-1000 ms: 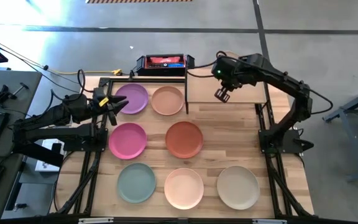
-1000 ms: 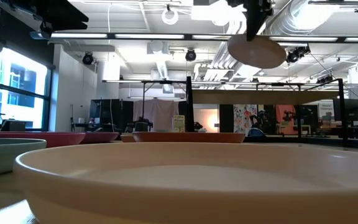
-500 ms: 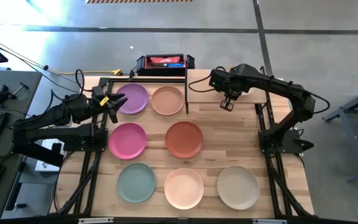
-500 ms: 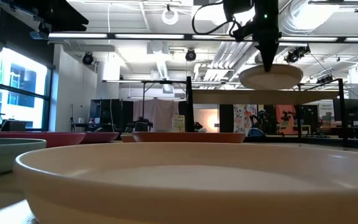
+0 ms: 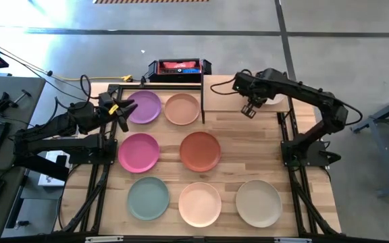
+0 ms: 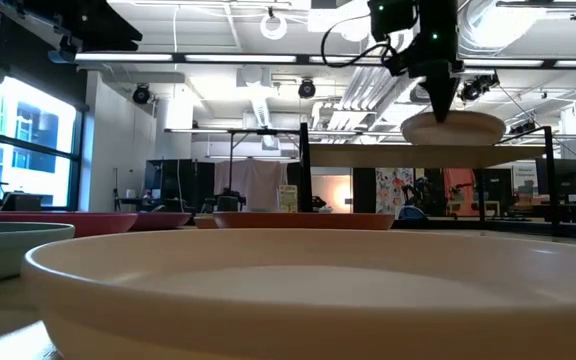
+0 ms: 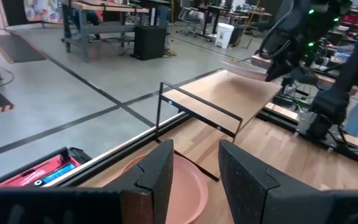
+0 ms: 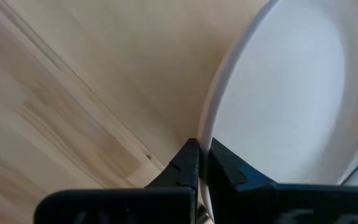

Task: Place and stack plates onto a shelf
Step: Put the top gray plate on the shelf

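My right gripper (image 5: pixel 250 109) is over the light-wood shelf (image 5: pixel 225 94) at the table's far right, shut on a pale beige plate (image 6: pixel 453 128). The plate hangs level right at the shelf top (image 6: pixel 368 155); I cannot tell if it touches. My own arm mostly hides it in the high view. My left gripper (image 5: pixel 123 110) is open beside the left rim of the purple plate (image 5: pixel 145 106). A tan plate (image 5: pixel 182 109) lies next to the purple one. My right gripper pinches the pale plate's rim (image 8: pixel 205 134) between its two fingers, one finger (image 8: pixel 232 168) inside the plate and one outside. The fingers come from above, pointing down (image 6: pixel 438 95). The plate sits level below them, at the shelf top.
Five more plates lie flat on the slatted tabletop: pink (image 5: pixel 138 152), terracotta (image 5: pixel 200 150), teal (image 5: pixel 148 198), peach (image 5: pixel 200 203) and beige (image 5: pixel 258 202). A black and red box (image 5: pixel 175 68) stands at the far edge. The shelf's black post (image 5: pixel 202 94) stands beside the tan plate.
My right gripper has gone down and toward the table's right edge with the pale plate. The plate was high above the shelf and tipped; it now hangs level right at the shelf top.
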